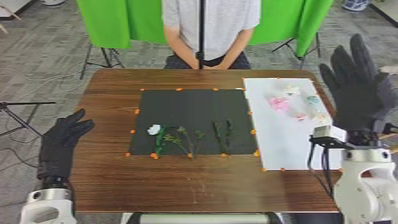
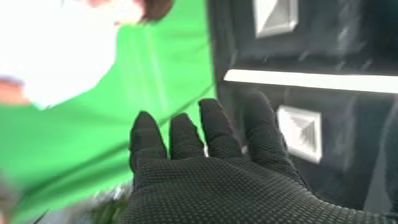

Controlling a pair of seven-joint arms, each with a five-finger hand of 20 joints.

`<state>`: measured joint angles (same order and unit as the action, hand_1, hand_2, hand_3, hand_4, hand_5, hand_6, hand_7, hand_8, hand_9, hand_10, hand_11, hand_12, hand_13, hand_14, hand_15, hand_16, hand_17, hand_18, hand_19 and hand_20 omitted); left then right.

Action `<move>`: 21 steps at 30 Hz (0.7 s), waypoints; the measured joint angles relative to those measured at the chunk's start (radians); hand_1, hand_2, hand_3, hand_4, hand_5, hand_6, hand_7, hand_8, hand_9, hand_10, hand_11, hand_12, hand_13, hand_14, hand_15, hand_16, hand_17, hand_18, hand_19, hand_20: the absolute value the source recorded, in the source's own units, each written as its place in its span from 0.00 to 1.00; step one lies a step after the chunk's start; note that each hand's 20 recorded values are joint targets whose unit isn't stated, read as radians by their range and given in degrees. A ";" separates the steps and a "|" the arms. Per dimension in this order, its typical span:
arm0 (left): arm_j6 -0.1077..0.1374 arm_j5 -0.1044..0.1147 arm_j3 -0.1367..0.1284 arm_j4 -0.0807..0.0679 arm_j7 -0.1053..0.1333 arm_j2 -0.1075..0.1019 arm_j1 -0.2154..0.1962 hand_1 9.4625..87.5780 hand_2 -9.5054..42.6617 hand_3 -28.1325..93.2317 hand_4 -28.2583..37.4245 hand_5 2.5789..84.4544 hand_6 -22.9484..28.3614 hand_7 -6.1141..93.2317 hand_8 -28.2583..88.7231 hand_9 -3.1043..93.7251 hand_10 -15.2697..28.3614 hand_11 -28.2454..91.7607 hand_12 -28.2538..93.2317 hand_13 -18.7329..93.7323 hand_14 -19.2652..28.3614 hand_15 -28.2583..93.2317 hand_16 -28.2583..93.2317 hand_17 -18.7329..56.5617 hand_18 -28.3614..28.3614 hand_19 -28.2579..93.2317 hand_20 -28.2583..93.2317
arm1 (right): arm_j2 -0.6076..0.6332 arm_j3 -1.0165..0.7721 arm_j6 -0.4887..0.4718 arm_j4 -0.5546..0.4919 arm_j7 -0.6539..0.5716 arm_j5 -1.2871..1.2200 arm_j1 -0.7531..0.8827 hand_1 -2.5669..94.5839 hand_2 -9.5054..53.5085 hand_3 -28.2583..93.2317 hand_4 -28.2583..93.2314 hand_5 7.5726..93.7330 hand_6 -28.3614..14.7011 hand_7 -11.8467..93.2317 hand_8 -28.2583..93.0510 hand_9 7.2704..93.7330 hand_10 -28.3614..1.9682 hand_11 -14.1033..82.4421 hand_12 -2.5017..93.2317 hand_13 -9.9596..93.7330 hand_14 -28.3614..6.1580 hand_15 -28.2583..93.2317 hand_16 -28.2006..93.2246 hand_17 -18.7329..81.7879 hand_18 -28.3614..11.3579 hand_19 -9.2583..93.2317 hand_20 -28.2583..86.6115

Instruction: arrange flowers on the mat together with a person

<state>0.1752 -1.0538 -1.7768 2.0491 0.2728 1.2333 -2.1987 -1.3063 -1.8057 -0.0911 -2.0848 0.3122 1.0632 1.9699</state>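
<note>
Green fabric [image 1: 107, 22] hangs beyond the far edge of the brown wooden surface [image 1: 191, 185] in the head view. Near the surface's middle lies a dark rectangular mat [image 1: 191, 107] with orange markers along its border. Towards the mat's near left corner rests a white flower on a green stem [image 1: 155, 130]; beside it are thin, branching green sprigs [image 1: 185, 140], then dark green stems [image 1: 222, 137] nearer the mat's right edge. Along the surface's right edge, a white rectangular sheet [image 1: 289, 145] carries a pink flower [image 1: 279, 104] and other pale blossoms [image 1: 291, 90], grouped towards its far end. The left robot hand [image 1: 59, 142] is at the surface's left edge, open and empty, fingers loosely extended. The right robot hand [image 1: 355, 102] is raised at the right edge, wide open, holding nothing.

In the right wrist view, the right robot hand [image 2: 235, 190] has straight, parted fingers and an empty grasp, with green fabric behind it.
</note>
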 measured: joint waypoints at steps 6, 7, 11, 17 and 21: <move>-0.001 -0.003 0.002 0.002 -0.001 0.007 0.000 0.11 0.39 0.76 0.00 0.55 0.51 0.18 0.19 0.54 0.71 0.40 0.34 0.50 0.78 0.40 0.23 0.36 0.71 0.34 0.36 | -0.128 -0.063 0.003 -0.002 0.000 0.046 0.149 0.01 0.12 0.84 0.05 0.21 0.65 0.16 0.16 0.22 0.54 0.14 0.09 0.26 0.60 0.21 0.29 0.27 0.48 0.09 0.39; -0.001 -0.003 0.002 0.002 -0.001 0.008 0.000 0.11 0.39 0.76 0.00 0.55 0.51 0.18 0.19 0.54 0.71 0.40 0.34 0.50 0.78 0.40 0.23 0.36 0.71 0.34 0.36 | -0.134 -0.063 0.005 -0.001 0.001 0.046 0.167 0.02 0.12 0.84 0.05 0.21 0.65 0.16 0.16 0.23 0.54 0.14 0.09 0.26 0.59 0.21 0.29 0.27 0.48 0.09 0.39; -0.001 -0.003 0.003 0.002 -0.001 0.009 0.000 0.11 0.39 0.76 0.00 0.55 0.51 0.18 0.19 0.54 0.71 0.40 0.34 0.50 0.78 0.40 0.23 0.36 0.71 0.34 0.36 | -0.136 -0.063 0.004 0.007 0.008 0.047 0.203 0.02 0.11 0.85 0.05 0.23 0.64 0.17 0.16 0.23 0.53 0.15 0.09 0.27 0.59 0.22 0.29 0.28 0.47 0.09 0.40; -0.003 -0.003 0.008 0.002 -0.002 0.009 0.002 0.11 0.38 0.76 0.00 0.55 0.51 0.18 0.19 0.54 0.71 0.40 0.34 0.50 0.78 0.40 0.23 0.35 0.71 0.34 0.36 | -0.137 -0.079 -0.032 0.011 0.008 0.054 0.200 0.04 0.11 0.85 0.05 0.25 0.64 0.17 0.17 0.25 0.52 0.15 0.10 0.28 0.57 0.24 0.28 0.29 0.46 0.09 0.40; -0.005 -0.004 0.012 0.001 -0.002 0.009 0.005 0.11 0.38 0.76 0.00 0.55 0.51 0.18 0.19 0.54 0.71 0.40 0.34 0.50 0.78 0.40 0.23 0.35 0.71 0.34 0.36 | -0.141 -0.086 -0.049 0.012 0.007 0.055 0.197 0.04 0.12 0.84 0.05 0.26 0.65 0.17 0.17 0.26 0.52 0.16 0.10 0.29 0.57 0.24 0.28 0.30 0.45 0.09 0.41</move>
<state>0.1705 -1.0575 -1.7651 2.0504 0.2705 1.2420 -2.1941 -1.4475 -1.8917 -0.1403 -2.0729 0.3193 1.1186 2.1674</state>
